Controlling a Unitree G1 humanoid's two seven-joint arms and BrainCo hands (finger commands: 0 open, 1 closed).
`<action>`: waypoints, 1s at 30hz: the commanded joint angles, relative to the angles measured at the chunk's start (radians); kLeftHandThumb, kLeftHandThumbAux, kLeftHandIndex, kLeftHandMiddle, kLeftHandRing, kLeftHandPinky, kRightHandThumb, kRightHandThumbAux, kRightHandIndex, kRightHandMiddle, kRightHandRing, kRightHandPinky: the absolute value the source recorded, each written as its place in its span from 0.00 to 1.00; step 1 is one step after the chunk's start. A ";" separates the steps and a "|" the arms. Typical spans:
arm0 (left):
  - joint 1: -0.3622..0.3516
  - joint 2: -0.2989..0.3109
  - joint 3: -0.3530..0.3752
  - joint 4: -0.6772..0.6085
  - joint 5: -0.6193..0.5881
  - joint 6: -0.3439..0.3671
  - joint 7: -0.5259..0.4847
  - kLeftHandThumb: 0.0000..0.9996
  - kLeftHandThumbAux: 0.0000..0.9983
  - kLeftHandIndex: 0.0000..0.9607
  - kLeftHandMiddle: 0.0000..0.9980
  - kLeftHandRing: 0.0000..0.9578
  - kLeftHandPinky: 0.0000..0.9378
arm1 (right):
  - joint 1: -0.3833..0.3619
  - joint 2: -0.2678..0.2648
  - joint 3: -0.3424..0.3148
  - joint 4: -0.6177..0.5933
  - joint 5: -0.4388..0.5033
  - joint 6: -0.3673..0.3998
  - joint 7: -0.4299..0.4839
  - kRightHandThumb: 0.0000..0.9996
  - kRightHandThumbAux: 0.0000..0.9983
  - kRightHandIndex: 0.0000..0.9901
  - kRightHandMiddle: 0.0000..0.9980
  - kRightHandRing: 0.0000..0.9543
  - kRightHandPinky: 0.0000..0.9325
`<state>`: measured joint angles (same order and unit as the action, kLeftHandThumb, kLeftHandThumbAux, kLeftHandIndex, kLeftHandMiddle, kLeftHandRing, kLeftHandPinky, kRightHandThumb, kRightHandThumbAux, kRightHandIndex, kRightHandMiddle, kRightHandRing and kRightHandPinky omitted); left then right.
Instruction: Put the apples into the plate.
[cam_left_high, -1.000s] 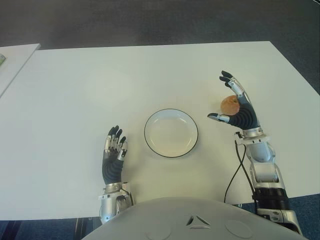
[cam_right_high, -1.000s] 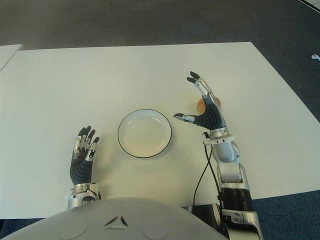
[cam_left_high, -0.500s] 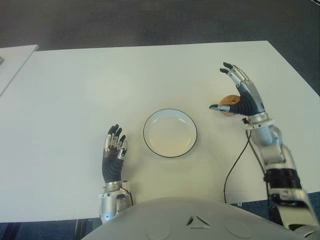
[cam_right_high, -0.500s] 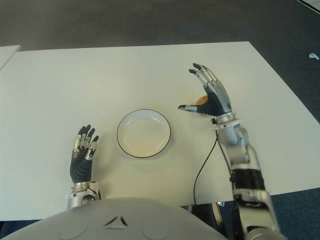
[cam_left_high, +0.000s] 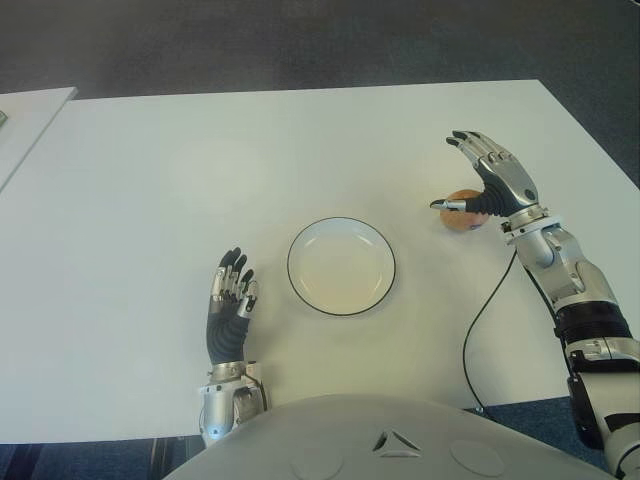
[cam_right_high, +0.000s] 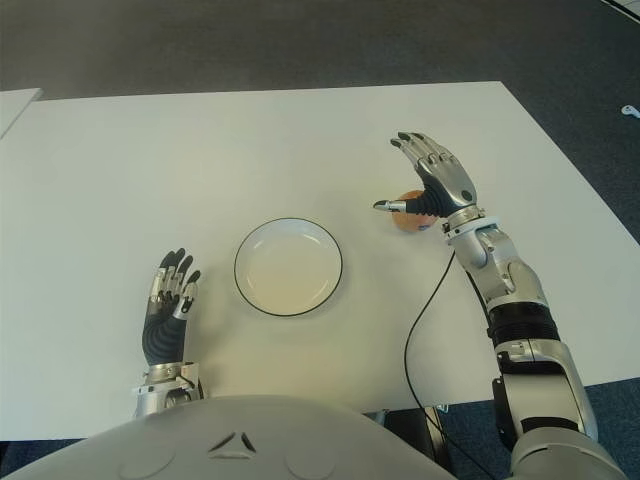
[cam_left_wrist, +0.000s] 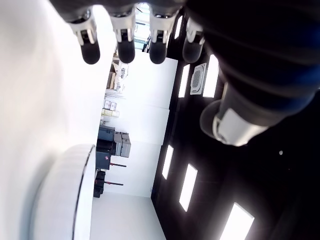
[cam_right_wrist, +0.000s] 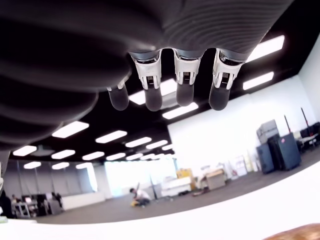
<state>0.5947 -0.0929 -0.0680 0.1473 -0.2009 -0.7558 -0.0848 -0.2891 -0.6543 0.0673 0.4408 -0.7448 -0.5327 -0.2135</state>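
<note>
Turning palm-down over the apple (cam_left_high: 461, 222), the right hand (cam_left_high: 492, 185) (fingers spread, gripping nothing) has moved outward; apple sits on the table (cam_left_high: 150, 200), right of the plate (cam_left_high: 341, 266). Left hand (cam_left_high: 228, 312) idles open.

From my head cameras, both eyes look steeply down on the white table (cam_left_high: 150, 180), sharing the plate (cam_left_high: 341, 266) near its middle and both hands. My left wrist camera looks along its fingers (cam_left_wrist: 90, 52), close; the right wrist camera peers out under its fingers (cam_right_wrist: 184, 95).
</note>
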 joint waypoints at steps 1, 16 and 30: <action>0.021 -0.030 0.010 0.021 0.011 0.051 0.026 0.28 0.60 0.00 0.00 0.00 0.00 | -0.016 -0.028 0.032 0.023 -0.011 0.043 0.032 0.41 0.39 0.02 0.00 0.00 0.00; 0.013 -0.024 0.018 0.045 0.047 0.025 0.035 0.25 0.60 0.00 0.00 0.00 0.00 | -0.075 -0.082 0.106 0.167 -0.002 0.073 0.059 0.31 0.32 0.00 0.00 0.00 0.00; 0.021 -0.024 0.016 0.040 0.037 0.024 0.036 0.25 0.62 0.00 0.00 0.00 0.00 | -0.098 -0.082 0.148 0.257 0.016 0.075 0.057 0.24 0.25 0.00 0.00 0.00 0.00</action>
<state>0.5951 -0.0929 -0.0559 0.1564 -0.1593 -0.7622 -0.0519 -0.3698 -0.7364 0.1991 0.6731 -0.7392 -0.4615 -0.1648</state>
